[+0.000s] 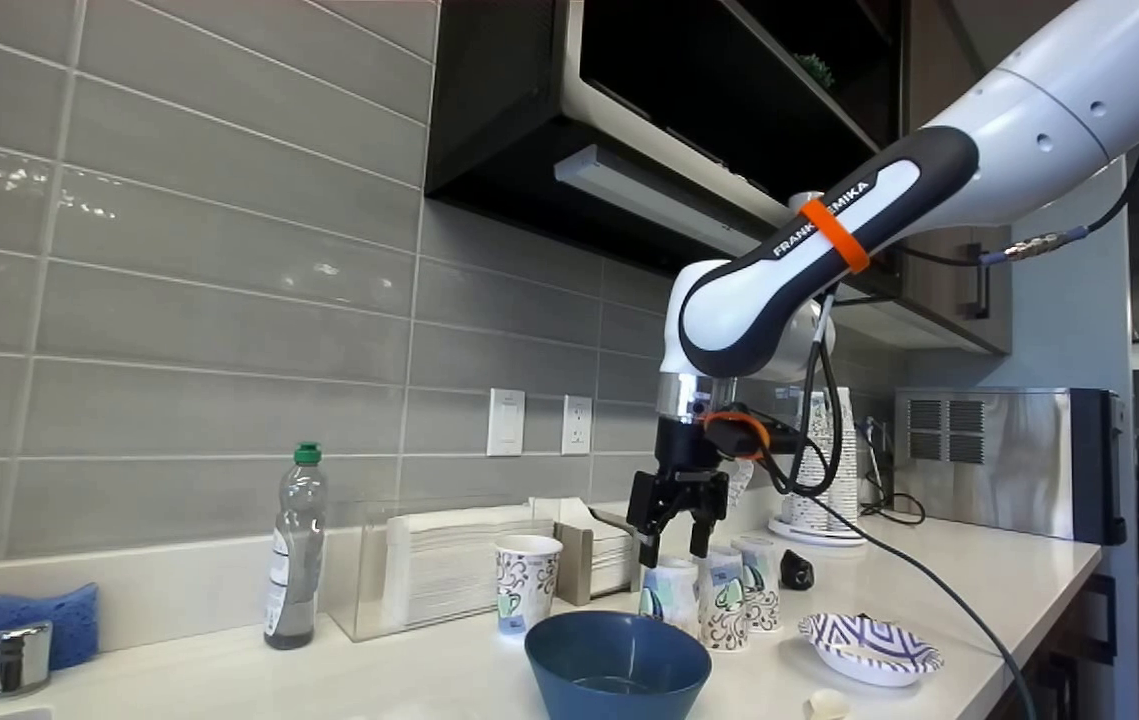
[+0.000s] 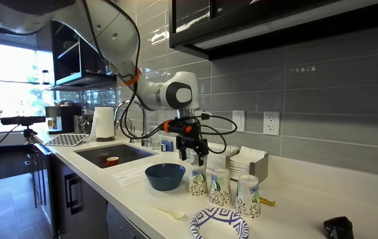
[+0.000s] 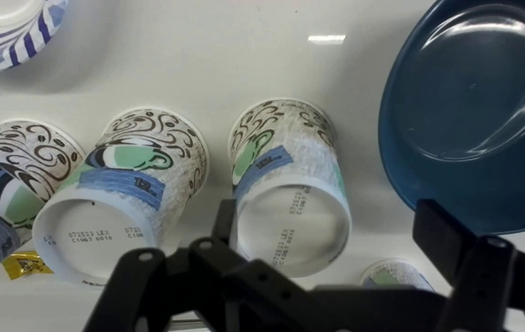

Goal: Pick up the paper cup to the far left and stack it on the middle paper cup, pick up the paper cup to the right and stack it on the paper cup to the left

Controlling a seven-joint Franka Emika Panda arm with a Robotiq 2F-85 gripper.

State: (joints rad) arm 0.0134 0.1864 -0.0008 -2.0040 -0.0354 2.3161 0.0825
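On the white worktop [image 2: 295, 215], an upturned, swirl-printed white paper cup [image 3: 290, 189] stands beneath the black, widely spread hand [image 1: 674, 551].

Wrist view downward, close; opposed exterior views share cups [image 2: 220, 190].

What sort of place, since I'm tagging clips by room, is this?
Probably a kitchen, whether home or office unclear: a sink, a paper towel roll and what looks like a dish soap bottle.
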